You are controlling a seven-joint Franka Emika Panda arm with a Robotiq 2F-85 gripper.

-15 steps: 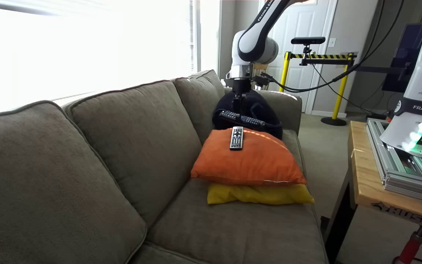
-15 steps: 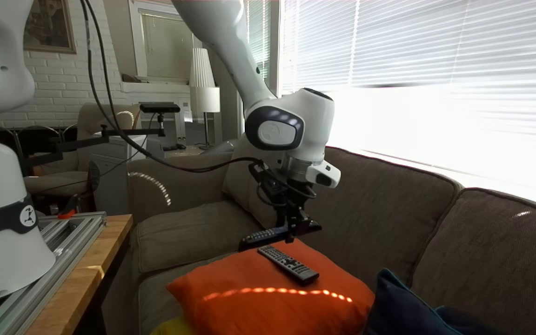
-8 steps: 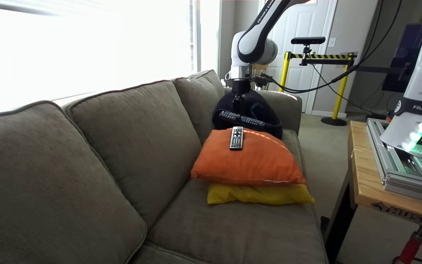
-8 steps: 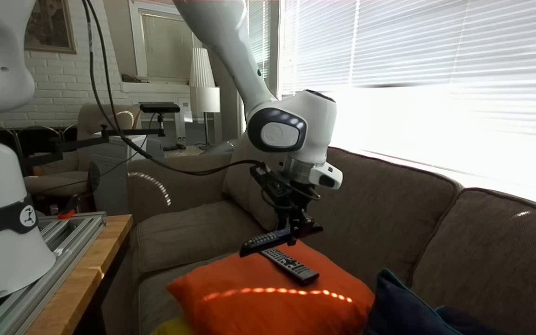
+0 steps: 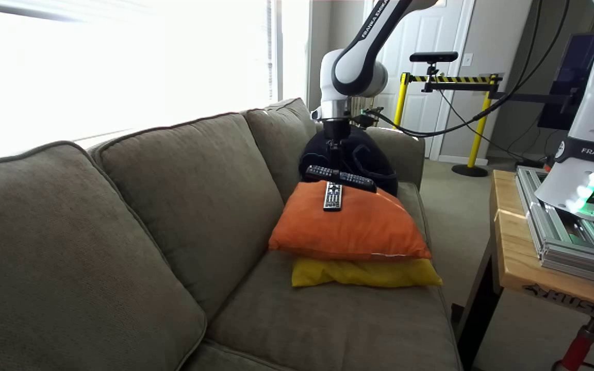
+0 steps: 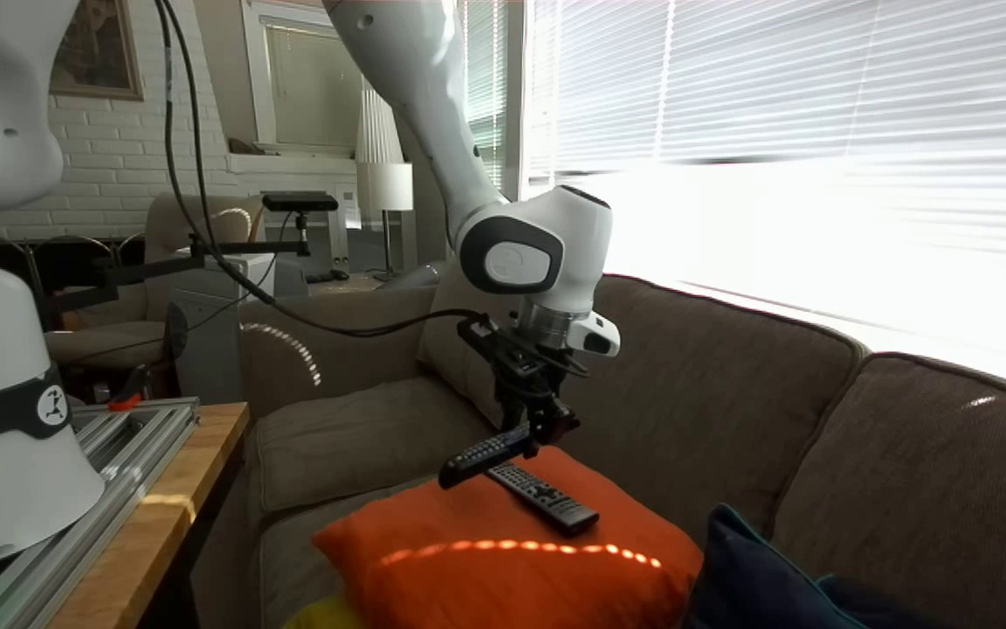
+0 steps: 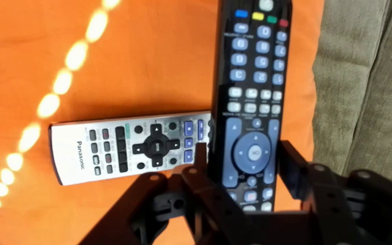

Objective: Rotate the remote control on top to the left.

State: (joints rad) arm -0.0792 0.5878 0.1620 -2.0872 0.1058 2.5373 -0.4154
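Observation:
The remote control is a slim black bar with pale blue buttons. It shows in both exterior views (image 5: 356,180) (image 6: 478,459) and fills the upper middle of the wrist view (image 7: 250,85). My gripper (image 5: 334,164) is shut on it, with one finger on each long side; the gripper also shows in an exterior view (image 6: 534,441) and the wrist view (image 7: 243,153). The remote is held above the orange cushion (image 5: 359,232), which also shows in the wrist view (image 7: 148,68). It crosses over one end of the silver remote and hides that end. I cannot tell whether they touch.
The silver Panasonic remote (image 7: 70,153) lies on the orange cushion, also seen in both exterior views (image 5: 333,200) (image 6: 547,498). A yellow cushion (image 5: 364,274) lies beneath. A navy cloth bundle (image 5: 364,149) sits behind. The sofa back (image 6: 695,393) stands beside, and a wooden bench (image 5: 513,247) opposite.
My gripper has moved lower with the black remote still held. In an exterior view the remote now overlaps the silver remote's far end. The silver remote has not moved.

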